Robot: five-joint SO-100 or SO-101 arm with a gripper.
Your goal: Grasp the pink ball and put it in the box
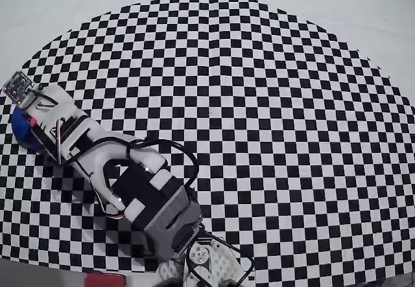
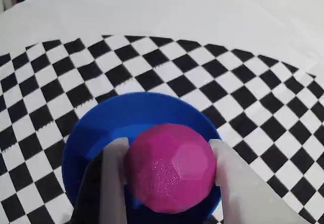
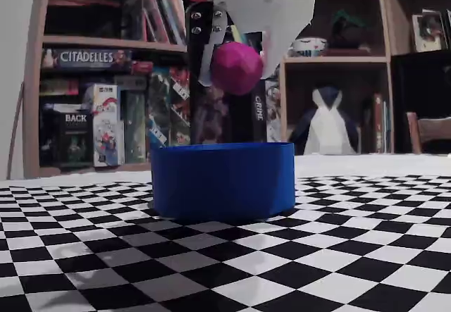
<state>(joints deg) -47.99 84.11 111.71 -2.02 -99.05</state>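
Pink ball [image 3: 237, 67] held above the box [image 3: 223, 179], release still to come

At centre of the wrist view, the ball is clamped between the gripper [image 2: 169, 176] fingers over the blue box; the grasp and carry appear done, and only the drop seems left.

In the fixed view the small magenta-pink faceted ball [image 3: 237, 67] hangs above the round bright-blue cup-like box [image 3: 223, 179], clear of its rim, between the two pale fingers of the arm's gripper [image 3: 232, 62]. The wrist view shows the ball [image 2: 171, 167] over the box's [image 2: 96, 128] open interior, a finger touching each side. In the overhead view the box [image 1: 21, 129] sits at the checkered mat's [image 1: 272, 105] left edge, apparently mostly hidden under the arm.
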